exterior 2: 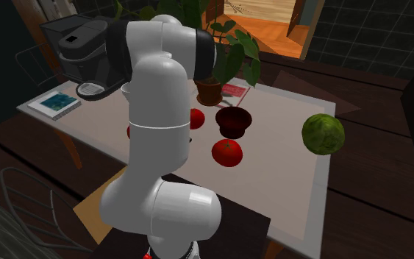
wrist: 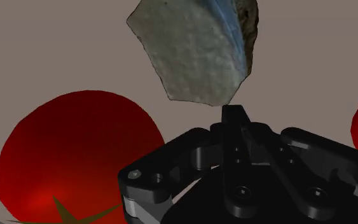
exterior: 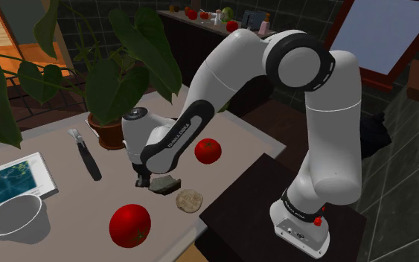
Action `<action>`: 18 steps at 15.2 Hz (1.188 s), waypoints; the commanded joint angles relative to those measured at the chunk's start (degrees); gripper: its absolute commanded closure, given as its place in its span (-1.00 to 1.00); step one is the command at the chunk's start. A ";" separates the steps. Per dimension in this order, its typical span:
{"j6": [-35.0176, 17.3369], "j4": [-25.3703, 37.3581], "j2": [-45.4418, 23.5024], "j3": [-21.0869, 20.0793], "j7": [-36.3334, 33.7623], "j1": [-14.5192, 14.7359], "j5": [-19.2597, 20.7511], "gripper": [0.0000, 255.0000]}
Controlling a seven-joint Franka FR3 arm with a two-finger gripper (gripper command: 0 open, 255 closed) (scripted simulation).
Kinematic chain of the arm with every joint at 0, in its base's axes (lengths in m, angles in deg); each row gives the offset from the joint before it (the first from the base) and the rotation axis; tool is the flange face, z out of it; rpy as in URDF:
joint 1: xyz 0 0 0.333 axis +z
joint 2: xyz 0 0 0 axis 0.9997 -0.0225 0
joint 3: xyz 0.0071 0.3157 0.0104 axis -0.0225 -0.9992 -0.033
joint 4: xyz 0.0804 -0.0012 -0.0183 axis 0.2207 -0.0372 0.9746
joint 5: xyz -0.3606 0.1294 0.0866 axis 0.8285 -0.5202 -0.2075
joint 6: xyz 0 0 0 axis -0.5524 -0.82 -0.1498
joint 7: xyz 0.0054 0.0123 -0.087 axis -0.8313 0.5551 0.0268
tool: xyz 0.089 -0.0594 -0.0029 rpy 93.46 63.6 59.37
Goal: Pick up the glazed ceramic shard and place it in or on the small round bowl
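Though closed empty, claw beside shard.

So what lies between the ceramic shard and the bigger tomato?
Nothing: in the wrist view, bare table separates the shard from the bigger tomato; the shoulder view agrees.
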State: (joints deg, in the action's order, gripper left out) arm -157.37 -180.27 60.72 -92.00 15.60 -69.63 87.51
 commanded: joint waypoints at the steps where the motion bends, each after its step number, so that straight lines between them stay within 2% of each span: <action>1: 0.00 0.00 0.00 0.00 0.00 0.00 0.00 1.00; 2: 0.00 0.00 0.00 0.00 0.00 0.00 0.00 -1.00; 12: -7.02 -25.45 19.46 2.73 5.09 -0.57 12.11 -1.00; 18: -10.46 -25.15 15.42 4.81 1.72 -0.05 17.24 -1.00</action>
State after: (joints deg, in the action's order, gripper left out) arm -167.16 -205.70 77.13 -87.65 18.11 -69.86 103.66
